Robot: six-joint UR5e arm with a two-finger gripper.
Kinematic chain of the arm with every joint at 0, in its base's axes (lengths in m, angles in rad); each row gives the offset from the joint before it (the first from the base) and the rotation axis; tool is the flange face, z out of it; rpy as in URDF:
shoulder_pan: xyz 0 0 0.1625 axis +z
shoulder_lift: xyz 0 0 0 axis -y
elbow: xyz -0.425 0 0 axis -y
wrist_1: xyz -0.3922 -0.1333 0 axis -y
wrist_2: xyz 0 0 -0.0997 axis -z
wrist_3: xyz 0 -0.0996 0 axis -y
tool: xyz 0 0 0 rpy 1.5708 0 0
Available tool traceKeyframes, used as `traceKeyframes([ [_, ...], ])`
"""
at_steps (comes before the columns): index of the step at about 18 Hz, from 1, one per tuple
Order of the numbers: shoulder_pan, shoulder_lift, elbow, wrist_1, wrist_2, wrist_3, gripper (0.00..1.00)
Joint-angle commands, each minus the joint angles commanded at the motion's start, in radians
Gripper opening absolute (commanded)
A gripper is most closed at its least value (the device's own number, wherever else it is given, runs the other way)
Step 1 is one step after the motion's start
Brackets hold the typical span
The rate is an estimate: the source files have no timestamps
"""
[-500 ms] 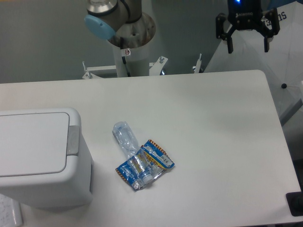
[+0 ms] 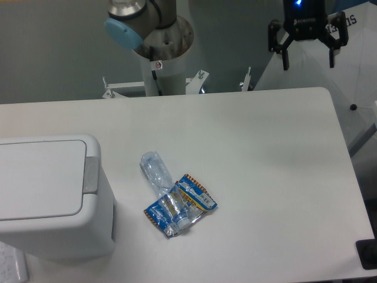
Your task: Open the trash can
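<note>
Camera view, robot: the arm's round base (image 2: 159, 35) stands behind the far edge of the table, with a blue cap on its joint.
Camera view, gripper: the black gripper (image 2: 308, 62) hangs in the air at the top right, above the far right corner of the table. Its two fingers are spread wide apart with nothing between them.
Camera view, trash can: the big white trash can (image 2: 50, 197) sits on the left side of the table, near the front. Its flat lid is down and shut. A grey push bar (image 2: 91, 175) runs along the right side of the lid. The gripper is well apart from it.
Camera view, bottle: a clear, squashed plastic bottle (image 2: 159, 177) lies on its side near the middle of the table, just right of the trash can but not touching it.
Camera view, wrapper: a blue snack wrapper (image 2: 197, 197) lies flat under the bottle's lower end, touching it.
Camera view, table: the table (image 2: 265, 165) is white with rounded corners.
</note>
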Motion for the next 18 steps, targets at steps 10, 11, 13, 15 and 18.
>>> traceKeyframes([
  [10, -0.248, -0.034, 0.040, 0.000, 0.000, -0.543, 1.00],
  [11, -0.264, -0.032, 0.042, 0.000, -0.003, -0.603, 1.00],
  [13, -0.291, -0.029, 0.042, 0.002, -0.029, -0.709, 1.00],
  [15, -0.318, -0.035, 0.042, 0.002, -0.044, -0.771, 1.00],
  [18, -0.359, -0.057, 0.051, 0.049, -0.051, -0.881, 1.00],
])
